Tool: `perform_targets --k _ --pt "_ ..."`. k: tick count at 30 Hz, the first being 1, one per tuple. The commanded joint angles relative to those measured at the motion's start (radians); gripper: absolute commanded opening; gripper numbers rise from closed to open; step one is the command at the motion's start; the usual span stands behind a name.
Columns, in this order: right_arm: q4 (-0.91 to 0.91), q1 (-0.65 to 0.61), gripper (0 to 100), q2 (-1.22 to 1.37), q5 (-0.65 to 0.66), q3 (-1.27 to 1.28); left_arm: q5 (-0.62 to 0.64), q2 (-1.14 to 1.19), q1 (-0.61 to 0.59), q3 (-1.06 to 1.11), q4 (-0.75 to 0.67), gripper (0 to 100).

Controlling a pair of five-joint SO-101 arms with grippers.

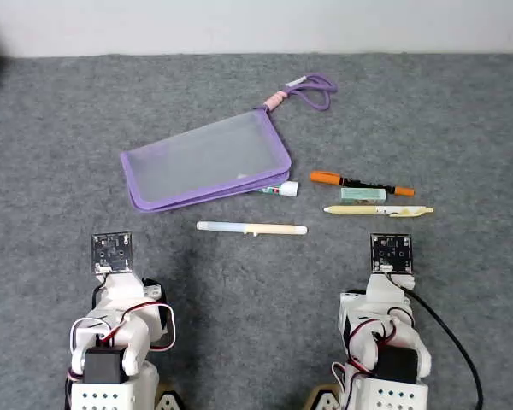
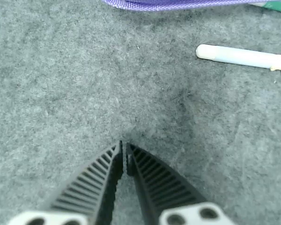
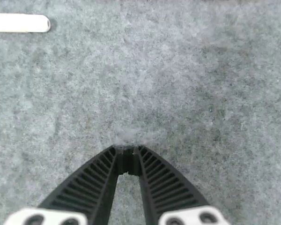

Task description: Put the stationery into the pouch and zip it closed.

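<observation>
Both claws were pinched shut on nothing, left claw [image 2: 124, 146] and right claw [image 3: 128, 151] sitting close to the grey tabletop [image 1: 51, 128]. The pouch [image 1: 207, 161] lay flat further out, with the pale pen [image 1: 252, 228] just in front of it. I'd have opened wide and come down across the pen's middle, square to its length.

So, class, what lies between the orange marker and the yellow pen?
A small green block lies between the orange marker and the yellow pen, as the high view shows.
</observation>
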Motion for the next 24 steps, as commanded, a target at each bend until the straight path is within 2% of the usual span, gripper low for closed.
perform_targets --k 1,16,18,20,24 --pt "0.004 0.008 0.9 -0.007 0.009 0.018 0.012 -0.015 -0.006 -0.021 0.003 1" --pt "0.051 0.015 1.2 -0.01 0.015 0.018 0.012 -0.015 -0.006 -0.021 0.003 1" --pt "0.045 0.015 1.2 -0.012 0.078 0.008 0.012 -0.015 -0.006 -0.021 0.003 1" --pt "0.001 0.016 1.2 -0.012 0.195 -0.008 0.012 -0.015 -0.006 -0.021 0.003 1" --pt "-0.096 0.081 1.1 -0.005 0.373 -0.086 0.012 -0.015 -0.006 -0.021 0.003 1"
